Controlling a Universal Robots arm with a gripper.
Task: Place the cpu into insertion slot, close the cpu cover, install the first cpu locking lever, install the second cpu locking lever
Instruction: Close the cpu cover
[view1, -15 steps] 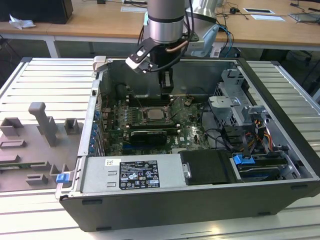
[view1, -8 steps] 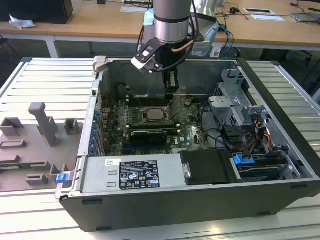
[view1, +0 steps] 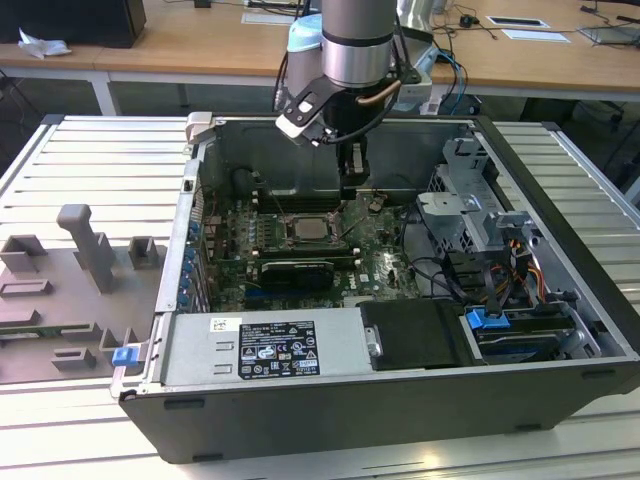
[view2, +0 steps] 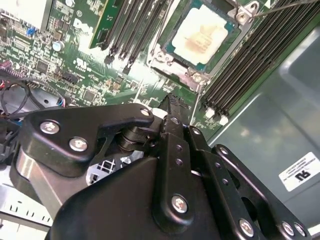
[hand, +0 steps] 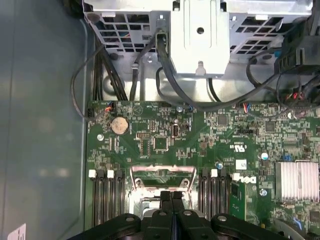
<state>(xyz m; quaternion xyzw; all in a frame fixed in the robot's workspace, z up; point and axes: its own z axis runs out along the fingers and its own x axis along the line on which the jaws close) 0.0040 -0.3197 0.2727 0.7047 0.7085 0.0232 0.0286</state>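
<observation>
The cpu lies flat in the insertion slot on the green board, its pale metal top facing up. The silvery cpu cover frames the chip; one end of it shows in the first wrist view. A thin wire lever runs past the socket's corner. My gripper is shut with its fingers pressed together and nothing between them. It hangs inside the case just beyond the socket's edge, above the board, and I cannot tell whether it touches the cover.
Black memory slots flank the socket on both sides. A metal drive cage with cables stands at the exterior view's right. The power supply lies along the case front. A grey fixture sits outside the case. A finned heatsink is on the board.
</observation>
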